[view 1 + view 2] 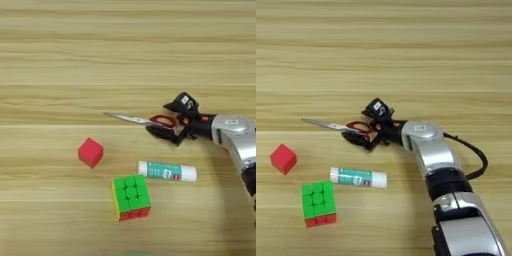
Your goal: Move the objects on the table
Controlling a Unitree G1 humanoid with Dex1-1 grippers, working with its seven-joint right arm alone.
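Scissors [145, 121] lie across the middle of the wooden worktop [60, 60], blades pointing to 9 o'clock and red handles at the 3 o'clock end, where the robot's right claw [172, 123] meets them. One black finger [183, 102] stands just beyond the handles at their 12 o'clock side and the other [162, 133] lies along their 6 o'clock side, so the claw sits widely spread with the handle loops between its fingers. Whether the fingers actually press on the handles cannot be told from either eye view.

The silver forearm [428, 145] reaches in from the 5 o'clock corner, with a black cable [476, 155] looping off its 3 o'clock side.

A small red cube [90, 152] rests well apart from the scissors, at 7 o'clock of the blade tips. A white-and-green glue stick [167, 171] lies on its side near the scissors, at 6 o'clock of the handles, its long axis running from 9 to 3 o'clock. A puzzle cube [132, 197] with a green top and a red face towards the camera stands just beside the glue stick, at 7 o'clock of it, and at 4 o'clock of the red cube. None of these three touches another.
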